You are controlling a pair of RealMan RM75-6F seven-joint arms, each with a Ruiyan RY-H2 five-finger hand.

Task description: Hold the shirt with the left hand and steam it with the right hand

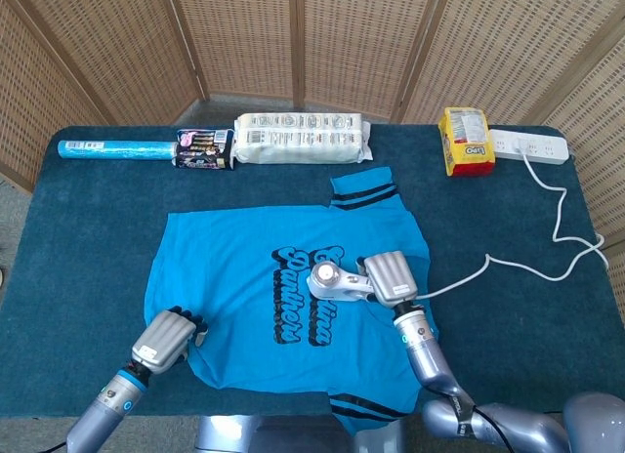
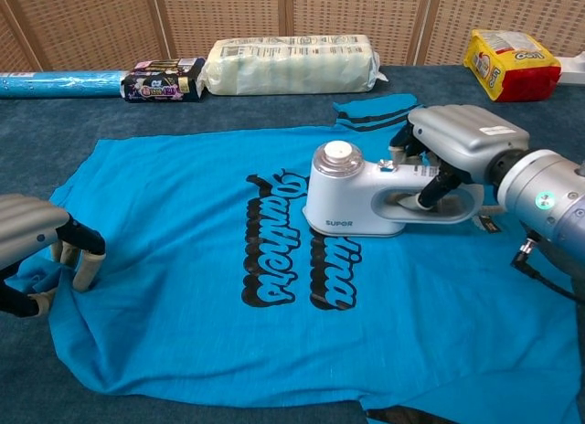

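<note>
Your blue T-shirt (image 1: 283,297) lies spread flat on the dark teal table (image 1: 88,228), its black script print facing up and one striped sleeve (image 1: 363,191) pointing toward the back of the table. Your left hand (image 1: 166,338) rests on the shirt's edge at the near left corner, fingers curled down and pressing the cloth, which bunches slightly under them in the chest view. Your right hand (image 2: 457,145) wraps the handle of the white handheld steamer (image 2: 366,200), fingers closed through the handle loop. The steamer sits on the middle of the shirt, its base covering part of the print, round cap (image 2: 339,154) up. Its white cord (image 1: 527,263) runs right across the table to the power strip (image 1: 532,145) at the far right corner. Along the back edge lie a blue roll (image 1: 112,149), a small dark packet (image 1: 205,149), a long white pack (image 1: 305,139) and a yellow bag (image 1: 465,141).
</note>
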